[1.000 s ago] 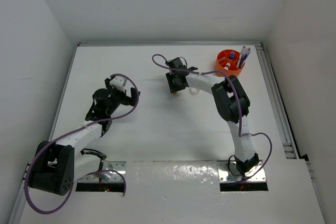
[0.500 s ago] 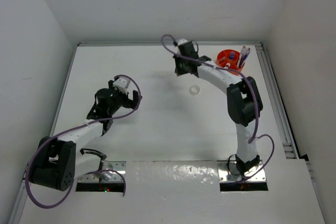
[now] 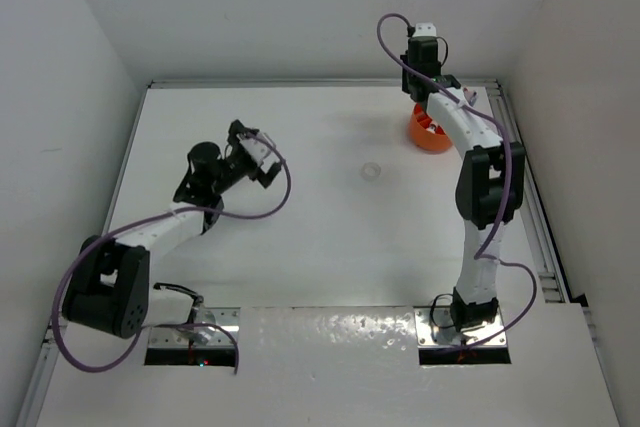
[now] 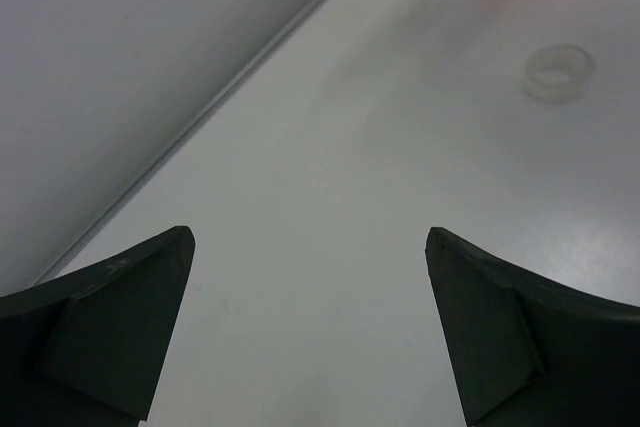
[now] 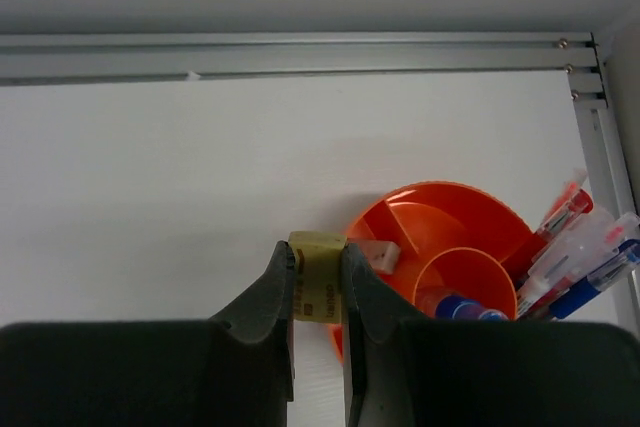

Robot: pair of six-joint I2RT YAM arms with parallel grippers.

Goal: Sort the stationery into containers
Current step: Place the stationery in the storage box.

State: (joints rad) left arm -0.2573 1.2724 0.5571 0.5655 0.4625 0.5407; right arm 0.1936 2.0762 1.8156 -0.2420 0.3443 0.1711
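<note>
My right gripper (image 5: 318, 269) is shut on a tan eraser (image 5: 317, 287) and holds it above the left rim of the round orange tub (image 5: 450, 237), which stands at the far right of the table (image 3: 428, 129). The tub holds red, pink and blue pens (image 5: 580, 247) at its right side, a white eraser (image 5: 378, 255) in a left compartment and a blue-capped bottle (image 5: 458, 307) in the middle cup. The clear tape ring (image 3: 372, 171) lies on the table mid-way; it also shows in the left wrist view (image 4: 560, 72). My left gripper (image 4: 310, 277) is open and empty, at the left of the table (image 3: 255, 159).
A metal rail (image 5: 300, 55) runs along the table's far edge by the white back wall. A second rail (image 3: 525, 187) runs along the right side. The tub stands close to the far right corner.
My right gripper has swung from the table's middle to the far right with the tan eraser, now over the tub. The left gripper has turned toward the right.
</note>
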